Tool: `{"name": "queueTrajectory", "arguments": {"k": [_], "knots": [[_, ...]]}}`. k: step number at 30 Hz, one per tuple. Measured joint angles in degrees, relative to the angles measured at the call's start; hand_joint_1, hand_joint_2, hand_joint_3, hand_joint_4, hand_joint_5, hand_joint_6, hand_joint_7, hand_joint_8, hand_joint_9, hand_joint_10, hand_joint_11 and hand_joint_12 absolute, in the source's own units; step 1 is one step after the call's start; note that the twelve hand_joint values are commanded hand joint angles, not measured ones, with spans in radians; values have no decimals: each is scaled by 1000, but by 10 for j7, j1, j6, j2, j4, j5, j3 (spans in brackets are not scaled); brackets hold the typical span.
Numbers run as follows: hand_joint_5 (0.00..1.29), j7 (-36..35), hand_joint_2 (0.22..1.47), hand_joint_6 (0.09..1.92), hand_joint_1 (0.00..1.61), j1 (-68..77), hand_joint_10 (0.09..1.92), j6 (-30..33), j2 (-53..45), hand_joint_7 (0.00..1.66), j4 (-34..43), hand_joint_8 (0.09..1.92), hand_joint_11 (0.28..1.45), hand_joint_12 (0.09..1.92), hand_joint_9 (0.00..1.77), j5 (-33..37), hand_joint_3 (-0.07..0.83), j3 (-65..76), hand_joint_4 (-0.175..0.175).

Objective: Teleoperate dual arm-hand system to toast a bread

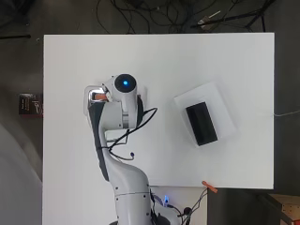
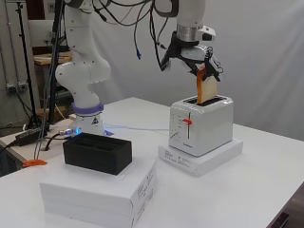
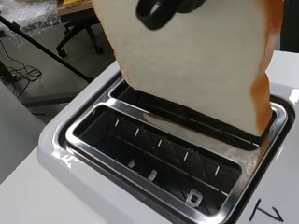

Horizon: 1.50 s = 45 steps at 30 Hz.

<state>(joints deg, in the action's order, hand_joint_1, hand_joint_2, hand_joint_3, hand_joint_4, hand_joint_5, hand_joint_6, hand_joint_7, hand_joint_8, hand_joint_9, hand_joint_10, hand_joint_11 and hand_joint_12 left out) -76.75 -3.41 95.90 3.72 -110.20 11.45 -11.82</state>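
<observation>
The arm (image 2: 83, 71) rises from its base at the table's edge, bends over at the top and drops its wrist straight down above the toaster (image 2: 202, 124). The hand (image 2: 192, 59) points downward with its fingers curled round the top of a slice of bread (image 2: 205, 89), pinching it from both faces; in the wrist view a dark fingertip (image 3: 161, 13) lies across the upper part of the slice (image 3: 196, 60).

The slice hangs nearly upright, tilted a little, with its lower edge just inside the mouth of one toaster slot (image 3: 210, 123). Most of the bread stands above the toaster's top. The browned crust runs down one side edge of the slice. The second slot (image 3: 154, 163), beside it, is open, its wire guides showing.

The toaster is white with a red lever (image 2: 187, 121) on its front face, high in its track. It stands on a flat white box (image 2: 204, 160), well in from the table (image 1: 70, 61) edges.

A black tray-like holder (image 2: 97, 152) sits on a stack of white boxes (image 2: 99, 190), well apart from the toaster, with bare tabletop between them. In the overhead view the holder (image 1: 201, 123) lies right of the arm, and wide open surface surrounds the toaster toward the far and left edges.
</observation>
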Motion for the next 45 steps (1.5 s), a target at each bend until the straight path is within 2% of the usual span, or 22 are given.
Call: {"name": "queueTrajectory", "arguments": {"k": [16,23,31,32,33,34,35,37,39,42,45], "knots": [[819,9,1071,1182,1383,0,785,11,-15,1180,-16,557,766,87,1159,2,0,5,-175],[819,9,1069,1143,1385,1,797,11,-18,1179,-15,562,803,87,1172,2,0,1,-175],[778,16,1085,1168,1381,0,841,6,-39,1130,-17,655,843,87,1149,1,1,-17,-175],[752,17,1057,852,1100,0,649,5,-42,1107,-18,497,810,87,1140,2,-4,-17,-99],[700,18,1000,515,824,0,415,3,-44,1063,-19,306,754,87,1121,3,-10,-15,-55],[595,18,948,275,625,-1,238,1,-47,988,-20,165,686,87,1068,5,-17,-12,-46],[482,18,907,137,494,-1,125,-2,-48,910,-21,87,628,87,1010,8,-22,-9,-52],[321,19,860,87,351,-1,87,-6,-52,788,-23,87,556,87,915,16,-27,-1,-69],[260,24,807,87,212,-1,87,-9,-53,631,-23,87,487,87,738,23,-25,7,-69],[227,35,781,87,39,-2,87,-8,-52,385,-24,87,427,87,441,30,-7,17,-57],[273,53,801,87,7,-3,87,-2,-45,374,-29,87,457,87,426,25,2,21,-39]]}}
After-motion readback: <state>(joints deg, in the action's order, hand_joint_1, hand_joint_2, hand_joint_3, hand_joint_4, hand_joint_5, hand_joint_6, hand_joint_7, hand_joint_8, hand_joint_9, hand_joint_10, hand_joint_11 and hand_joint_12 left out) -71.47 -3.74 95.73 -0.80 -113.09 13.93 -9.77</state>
